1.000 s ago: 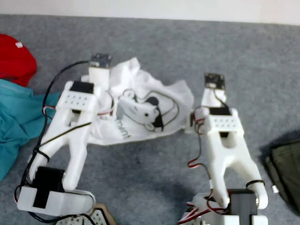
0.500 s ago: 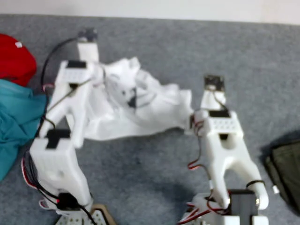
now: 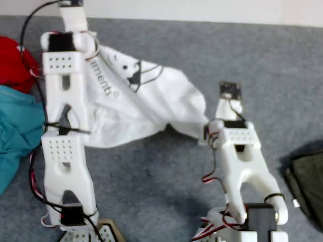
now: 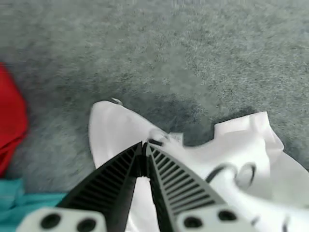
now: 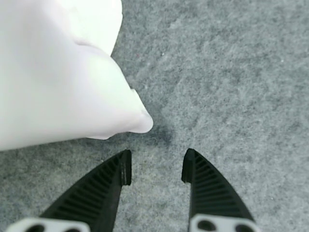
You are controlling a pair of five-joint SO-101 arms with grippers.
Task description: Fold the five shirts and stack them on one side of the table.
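Grey felt-covered table (image 3: 212, 50), four garments on it.
White shirt (image 3: 136, 106) spread crumpled at the middle; red shirt (image 3: 12, 60) and teal shirt (image 3: 15, 131) touching each other at the left edge; dark shirt (image 3: 308, 181) at the right edge, well apart.

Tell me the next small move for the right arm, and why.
Probably ease the right gripper forward onto the nearest corner of the white shirt and close. Its jaws stand open over the table, just short of that corner, while the left gripper is shut on the far edge; a second grip would let the shirt be spread flat.
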